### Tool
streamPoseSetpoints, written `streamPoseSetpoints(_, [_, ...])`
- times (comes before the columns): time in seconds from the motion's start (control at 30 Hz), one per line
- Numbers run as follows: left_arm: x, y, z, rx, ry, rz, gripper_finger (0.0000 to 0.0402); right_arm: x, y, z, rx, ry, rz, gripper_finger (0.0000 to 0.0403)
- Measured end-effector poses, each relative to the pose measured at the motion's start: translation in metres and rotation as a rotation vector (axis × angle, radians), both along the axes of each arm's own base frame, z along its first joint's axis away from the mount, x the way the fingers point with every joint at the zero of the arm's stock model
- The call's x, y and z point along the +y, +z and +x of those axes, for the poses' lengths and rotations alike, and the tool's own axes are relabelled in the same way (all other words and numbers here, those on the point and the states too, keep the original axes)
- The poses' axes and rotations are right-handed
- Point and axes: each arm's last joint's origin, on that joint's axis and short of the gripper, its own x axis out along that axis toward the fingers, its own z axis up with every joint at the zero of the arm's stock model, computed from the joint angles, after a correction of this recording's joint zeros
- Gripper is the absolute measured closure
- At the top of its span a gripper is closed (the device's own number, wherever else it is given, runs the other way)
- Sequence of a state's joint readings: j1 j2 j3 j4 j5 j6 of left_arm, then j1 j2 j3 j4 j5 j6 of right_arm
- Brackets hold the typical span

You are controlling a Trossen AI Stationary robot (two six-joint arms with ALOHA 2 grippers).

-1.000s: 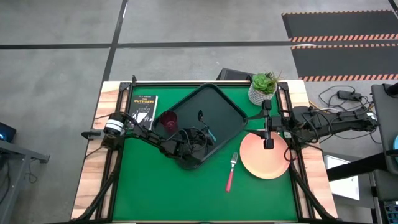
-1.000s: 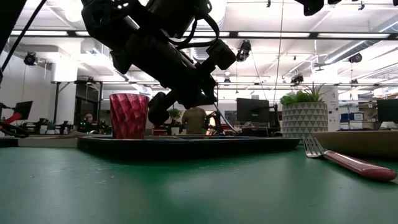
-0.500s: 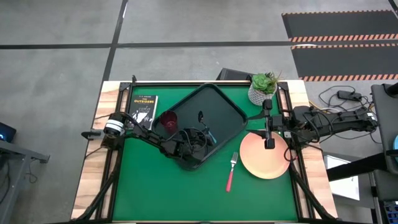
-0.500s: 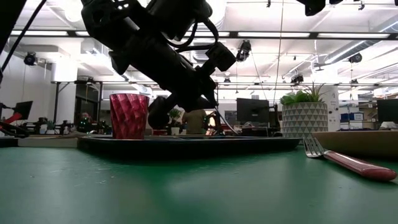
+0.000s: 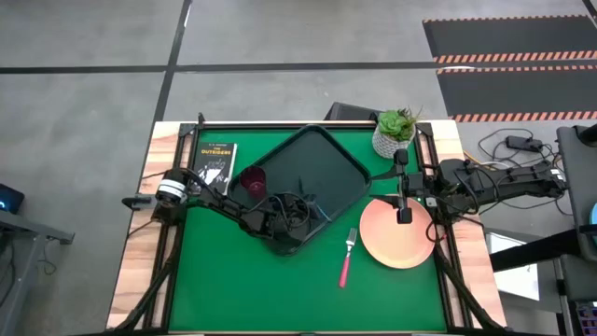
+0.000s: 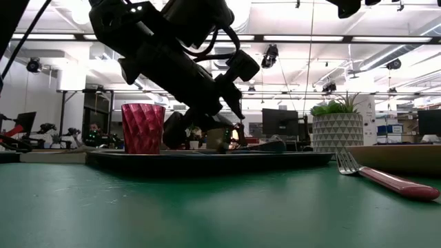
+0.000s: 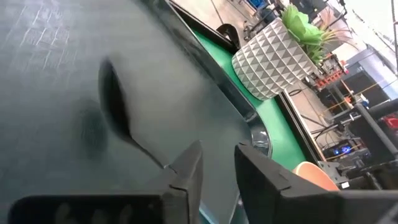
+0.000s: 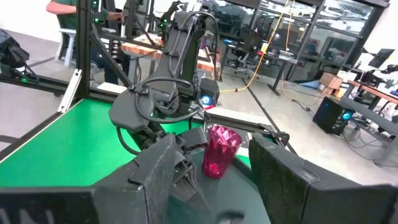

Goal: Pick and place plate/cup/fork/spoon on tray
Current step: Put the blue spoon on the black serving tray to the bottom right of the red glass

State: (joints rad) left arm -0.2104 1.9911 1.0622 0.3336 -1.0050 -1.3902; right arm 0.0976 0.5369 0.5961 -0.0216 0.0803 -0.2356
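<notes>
One cup (image 5: 252,180), one fork (image 5: 346,256)

The high view looks straight down from well above, taking in the whole table (image 5: 233,289) and the floor around it. The low view sits at tabletop height, facing level across the green mat into the room, close to the tray (image 6: 207,160). The left wrist view looks very near along the tray floor (image 7: 56,68) toward the plant pot (image 7: 273,62). The right wrist view faces across the table to the cup (image 8: 221,151), which the low view (image 6: 142,128) and high view (image 5: 252,180) share.
</notes>
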Motion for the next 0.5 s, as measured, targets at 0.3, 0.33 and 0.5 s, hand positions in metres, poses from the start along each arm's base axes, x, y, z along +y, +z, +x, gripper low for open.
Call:
streamPoseSetpoints(0.3, [-0.008, -0.004, -0.003, 0.002, -0.042, -0.030, 0.0301, 0.000, 0.000, 0.000, 0.004, 0.000, -0.001, 0.0211])
streamPoseSetpoints(0.33, [-0.008, -0.004, -0.003, 0.002, -0.044, -0.030, 0.0301, 0.000, 0.000, 0.000, 0.004, 0.000, -0.001, 0.0211])
streamPoseSetpoints(0.5, [-0.013, -0.003, -0.004, 0.003, -0.057, -0.029, 0.0301, 0.000, 0.000, 0.000, 0.004, 0.000, -0.001, 0.0211])
